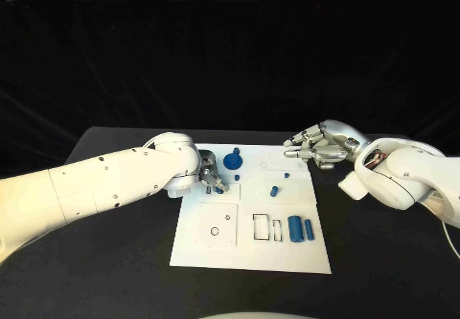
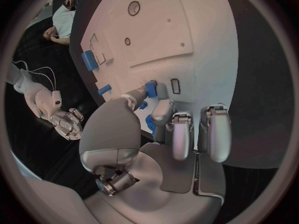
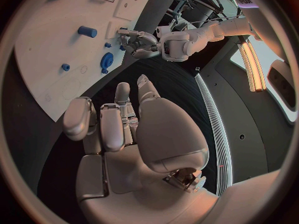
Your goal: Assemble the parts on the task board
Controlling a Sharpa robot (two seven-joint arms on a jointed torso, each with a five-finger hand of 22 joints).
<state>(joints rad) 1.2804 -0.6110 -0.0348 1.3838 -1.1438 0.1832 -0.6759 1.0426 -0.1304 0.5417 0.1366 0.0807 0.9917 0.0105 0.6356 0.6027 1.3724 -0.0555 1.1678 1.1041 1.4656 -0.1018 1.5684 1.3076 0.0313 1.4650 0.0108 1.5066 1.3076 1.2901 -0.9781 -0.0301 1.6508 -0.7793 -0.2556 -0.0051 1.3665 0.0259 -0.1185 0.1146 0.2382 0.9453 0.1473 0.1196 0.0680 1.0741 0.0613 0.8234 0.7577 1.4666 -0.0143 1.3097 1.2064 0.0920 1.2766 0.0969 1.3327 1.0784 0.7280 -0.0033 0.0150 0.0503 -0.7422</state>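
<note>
The white task board lies in the middle of the black table. My left hand is low over the board's left side and pinches a small blue part between thumb and a finger, right beside a small rectangular slot. My right hand hovers over the board's far right corner, fingers loosely bent, holding nothing. On the board are a round blue knob, a small blue peg, a short blue piece and two blue cylinders.
Empty rectangular slots are left of the two cylinders, and a small round hole is in the near-left panel. Black table surrounds the board. In the right wrist view the knob and left hand lie beyond my right hand.
</note>
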